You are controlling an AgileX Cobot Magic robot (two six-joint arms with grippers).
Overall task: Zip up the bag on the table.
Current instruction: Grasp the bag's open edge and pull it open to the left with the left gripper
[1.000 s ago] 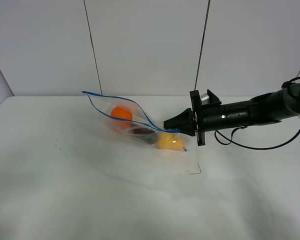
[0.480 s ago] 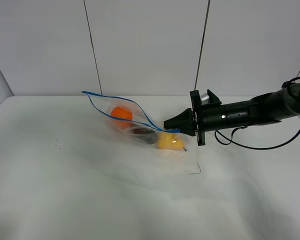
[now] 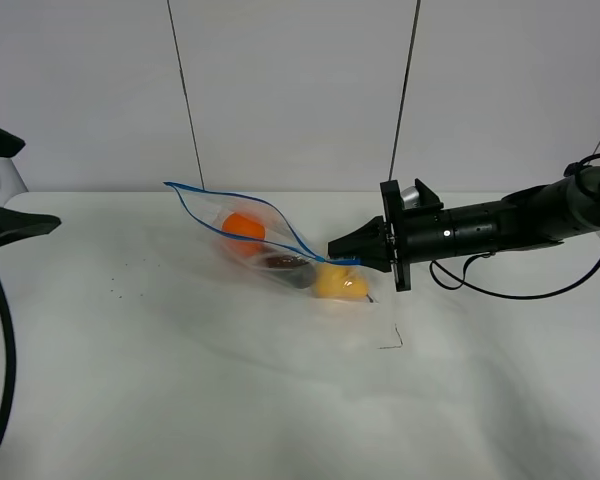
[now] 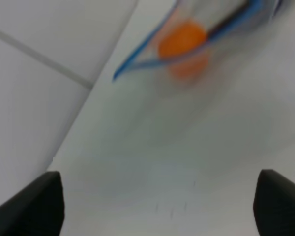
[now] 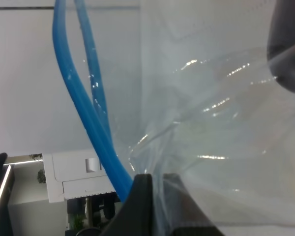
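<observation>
The clear bag [image 3: 270, 250] lies on the white table [image 3: 180, 390] with its blue zip strip [image 3: 195, 215] gaping open. An orange [image 3: 243, 226], a dark eggplant [image 3: 283, 265] and a yellow pear [image 3: 340, 283] show through it. My right gripper [image 3: 336, 247] is shut on the bag's right end by the zip strip; the right wrist view shows the fingertips [image 5: 142, 196] pinching the plastic beside the blue strip [image 5: 83, 113]. My left gripper [image 3: 25, 185] is open and empty at the far left, well away from the bag. Its blurred view shows the bag [image 4: 187, 39] ahead.
A few small dark marks [image 3: 115, 290] dot the table left of the bag, and a thin dark line [image 3: 392, 342] lies in front of the pear. The right arm's cable [image 3: 500, 293] hangs just above the table. A grey panelled wall stands behind.
My left arm has come into view at the left edge, its wrist view blurred by motion. The right gripper and the bag have not moved.
</observation>
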